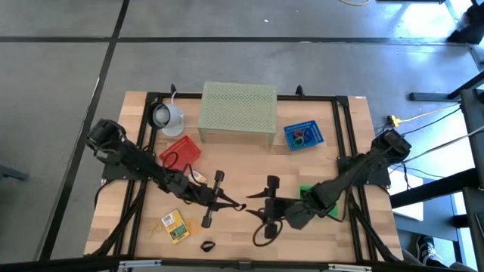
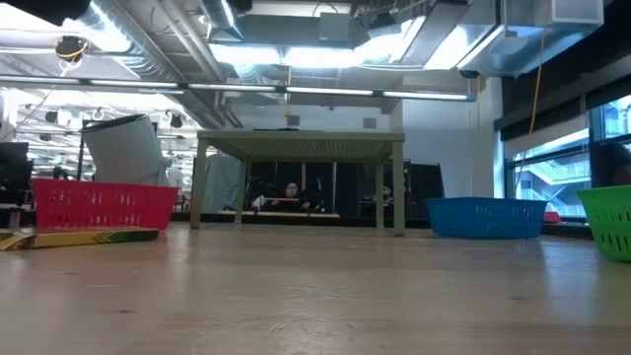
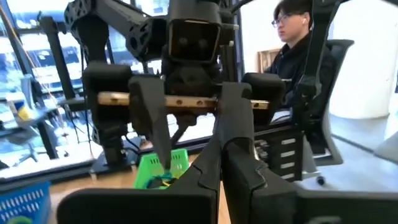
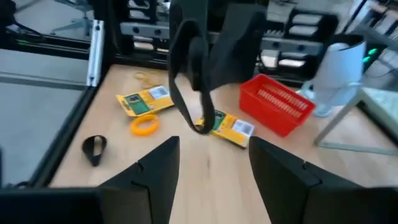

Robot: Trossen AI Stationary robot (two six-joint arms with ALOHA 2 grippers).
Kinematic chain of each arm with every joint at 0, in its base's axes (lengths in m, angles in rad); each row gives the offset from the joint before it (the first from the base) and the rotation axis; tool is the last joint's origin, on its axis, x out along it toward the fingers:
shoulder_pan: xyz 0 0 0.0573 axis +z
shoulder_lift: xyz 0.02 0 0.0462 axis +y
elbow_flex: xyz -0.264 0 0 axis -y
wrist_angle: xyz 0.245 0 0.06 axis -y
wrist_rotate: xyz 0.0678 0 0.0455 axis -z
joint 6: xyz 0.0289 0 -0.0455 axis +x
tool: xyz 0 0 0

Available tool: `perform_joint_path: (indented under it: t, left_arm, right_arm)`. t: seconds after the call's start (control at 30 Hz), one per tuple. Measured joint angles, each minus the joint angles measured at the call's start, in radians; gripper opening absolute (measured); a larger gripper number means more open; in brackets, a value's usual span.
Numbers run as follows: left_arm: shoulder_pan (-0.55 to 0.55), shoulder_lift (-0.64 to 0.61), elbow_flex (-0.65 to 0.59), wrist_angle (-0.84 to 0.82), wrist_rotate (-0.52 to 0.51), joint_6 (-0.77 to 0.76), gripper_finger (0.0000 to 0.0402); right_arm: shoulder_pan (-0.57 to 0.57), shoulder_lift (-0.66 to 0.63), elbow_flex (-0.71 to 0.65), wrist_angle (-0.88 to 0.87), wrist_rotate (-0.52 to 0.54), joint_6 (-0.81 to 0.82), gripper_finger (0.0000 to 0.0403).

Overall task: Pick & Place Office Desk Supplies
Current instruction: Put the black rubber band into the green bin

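Left hand (image 1: 236, 205): fingers pressed together, nothing between them; well above the middle of the bench, tip aimed toward the other arm.
Right hand (image 1: 261, 213): fingers (image 4: 155, 171) half open, nothing between them; just beside the left hand's tip, facing it, the two near but apart.
Left wrist view only: closed fingers (image 3: 230, 155) in front, the right arm head-on beyond them, a green basket (image 3: 163, 168) behind it, a seated person farther back in the room.
Right wrist view only: the left arm hanging in the middle, a yellow packet (image 4: 227, 127) on the wood behind it, a second yellow packet (image 4: 143, 100), a yellow ring (image 4: 145, 125) just beside it, a black clip (image 4: 94, 148) near the bench edge.
High view only: whole layout; the second packet (image 1: 175, 225) and the clip (image 1: 206, 245) near the front edge, well apart from the baskets.
Red basket (image 1: 181, 151): left of centre, under the left arm; contents too small to tell.
Blue basket (image 1: 303, 135): back right, small coloured loops inside, possibly green and red.
Green basket (image 1: 318, 202): right side, mostly hidden under the right arm.
Pale green perforated stand (image 1: 237, 112): back centre, between a white lamp-like object (image 1: 166, 117) and the blue basket.
Low view only: neither arm; red, blue and green baskets along the far side, the stand on its legs between them.
Bench (image 1: 234, 174): light wood, black frame round it.
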Motion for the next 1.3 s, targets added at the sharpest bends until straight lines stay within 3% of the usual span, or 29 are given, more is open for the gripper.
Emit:
perform_joint_path:
  t: [0.17, 0.3, 0.7, 0.9, 1.13, 1.3]
  left_arm:
    - [0.009, 0.056, 0.065, 0.001, 0.013, 0.034, 0.0003]
    - [0.022, 0.111, 0.113, -0.001, 0.07, 0.061, 0.0003]
    - [0.019, 0.121, 0.125, -0.009, 0.046, 0.087, 0.0003]
    - [0.02, 0.12, 0.125, -0.024, 0.015, 0.08, 0.0003]
    - [0.02, 0.12, 0.125, -0.024, 0.015, 0.074, 0.0004]
    - [0.02, 0.12, 0.125, -0.023, 0.015, 0.012, 0.0005]
  right_arm:
    - [-0.014, 0.0, 0.0, 0.0, -0.086, 0.044, 0.0194]
    - [-0.02, 0.0, 0.0, -0.001, -0.092, 0.067, 0.0194]
    - [-0.019, 0.0, 0.0, -0.003, -0.103, 0.09, 0.019]
    - [-0.019, 0.0, 0.0, -0.003, -0.103, 0.107, 0.0133]
    - [-0.02, 0.001, 0.0, -0.01, -0.162, 0.128, 0.0016]
    - [-0.02, 0.001, 0.0, -0.01, -0.175, 0.131, 0.0015]
